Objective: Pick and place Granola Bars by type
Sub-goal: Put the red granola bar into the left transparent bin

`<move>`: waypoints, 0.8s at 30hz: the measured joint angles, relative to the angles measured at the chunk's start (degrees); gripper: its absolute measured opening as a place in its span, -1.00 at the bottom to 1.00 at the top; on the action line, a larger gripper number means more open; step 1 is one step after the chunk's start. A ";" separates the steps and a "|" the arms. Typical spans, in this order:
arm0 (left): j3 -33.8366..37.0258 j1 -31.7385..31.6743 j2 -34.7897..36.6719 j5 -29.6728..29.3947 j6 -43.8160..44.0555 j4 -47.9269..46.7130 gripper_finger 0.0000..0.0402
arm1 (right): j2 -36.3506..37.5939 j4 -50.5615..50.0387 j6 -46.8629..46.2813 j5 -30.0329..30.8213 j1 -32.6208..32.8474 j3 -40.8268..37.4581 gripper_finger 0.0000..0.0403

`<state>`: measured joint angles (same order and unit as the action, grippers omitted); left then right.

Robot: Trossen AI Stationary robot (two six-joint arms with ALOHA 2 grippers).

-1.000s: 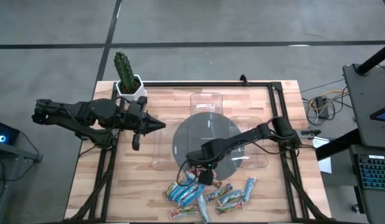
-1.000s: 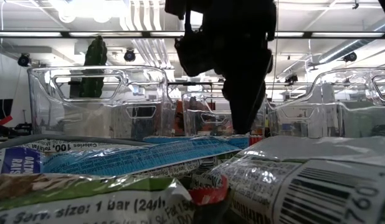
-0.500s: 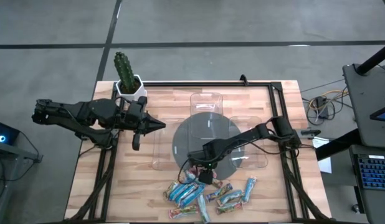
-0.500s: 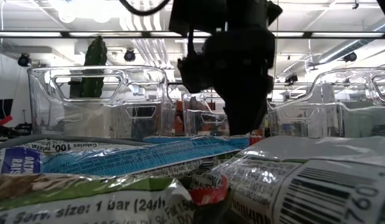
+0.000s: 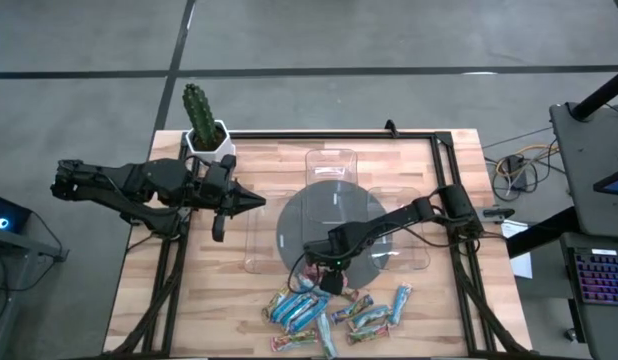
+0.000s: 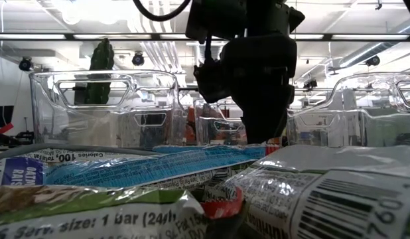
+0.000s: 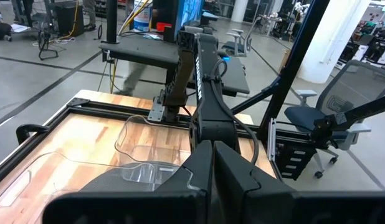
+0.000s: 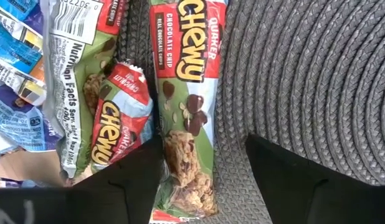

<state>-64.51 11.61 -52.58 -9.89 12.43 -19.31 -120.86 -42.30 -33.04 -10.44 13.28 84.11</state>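
Several granola bars (image 5: pixel 327 310) lie in a heap near the table's near edge, some blue, some red-and-green. One red-topped Chewy bar (image 8: pixel 186 106) rests partly on the round dark woven mat (image 5: pixel 334 225); a second one (image 8: pixel 118 121) lies beside it. My right gripper (image 8: pixel 204 163) points down over that bar's end, open, with a finger on either side of it (image 5: pixel 325 277). In the low view it shows as a dark mass (image 6: pixel 258 86) behind the bars. My left gripper (image 5: pixel 257 200) hangs shut and holding nothing above the table's left part (image 7: pixel 211 168).
Three clear plastic trays stand around the mat: one at the far side (image 5: pixel 331 165), one to the left (image 5: pixel 261 235), one to the right (image 5: pixel 399 225). A potted cactus (image 5: pixel 201 115) stands at the far left corner. A black frame (image 5: pixel 444 150) edges the table.
My right gripper has sunk a little toward the bars at the mat's near edge, still pointing down.
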 joint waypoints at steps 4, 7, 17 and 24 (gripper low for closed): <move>0.00 -0.02 0.00 0.00 0.00 0.00 -1.00 | -0.11 -0.03 0.00 -0.22 -0.02 -0.01 -0.06; 0.00 -0.02 0.00 0.00 0.00 0.00 -1.00 | -0.15 0.47 0.00 -0.32 -0.02 -0.04 -0.24; 0.00 0.00 -0.02 -0.02 -0.05 0.26 -1.00 | -0.28 0.93 0.00 -0.76 -0.02 -0.08 -0.85; 0.00 -0.02 -0.02 -0.04 -0.26 0.26 -1.00 | 1.39 0.49 -1.09 -0.76 -0.08 -0.35 -0.90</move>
<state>-64.51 11.60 -52.60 -9.93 12.17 -19.05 -119.46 -41.81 -34.12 -11.20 13.20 83.76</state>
